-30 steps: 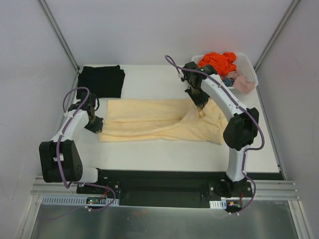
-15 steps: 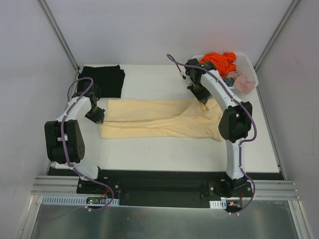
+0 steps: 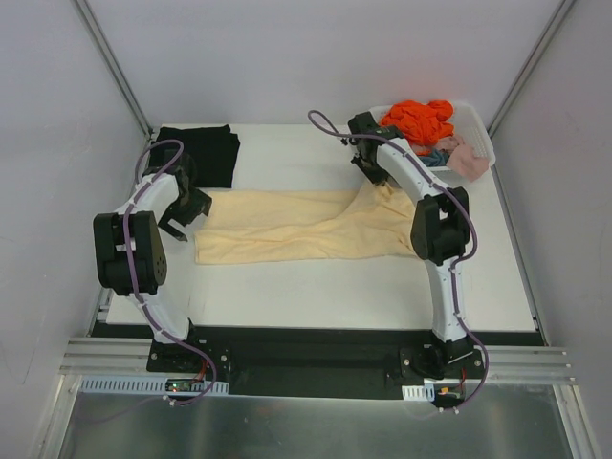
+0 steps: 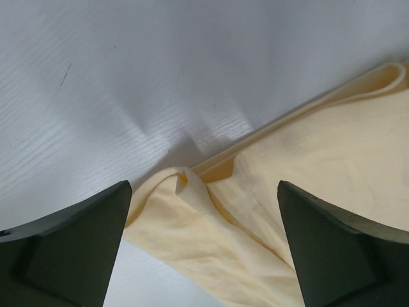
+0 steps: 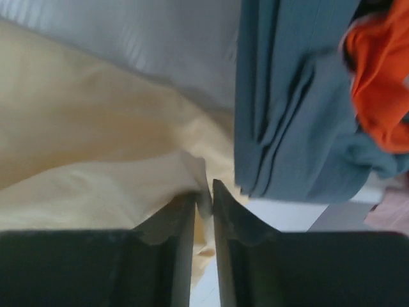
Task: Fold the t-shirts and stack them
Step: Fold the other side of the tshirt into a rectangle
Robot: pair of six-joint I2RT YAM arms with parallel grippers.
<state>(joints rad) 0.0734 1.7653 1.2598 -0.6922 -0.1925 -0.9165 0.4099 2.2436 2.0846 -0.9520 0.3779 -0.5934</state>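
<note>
Spread shirt point(image 3: 287, 225) lies across the middle of the desk point(image 3: 316, 296), a folded shirt point(image 3: 196, 153) behind its left end in the far left corner. A basket point(image 3: 485, 145) holding clothes point(image 3: 421, 117) sits far right. Left tool point(image 3: 182, 215) is just off the spread shirt's left edge; right tool point(image 3: 371, 180) is at its far right edge.

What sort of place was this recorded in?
Probably a lab robot cell, not a home: a white table boxed in by plain walls, a cream t-shirt spread out, a basket of clothes.
</note>
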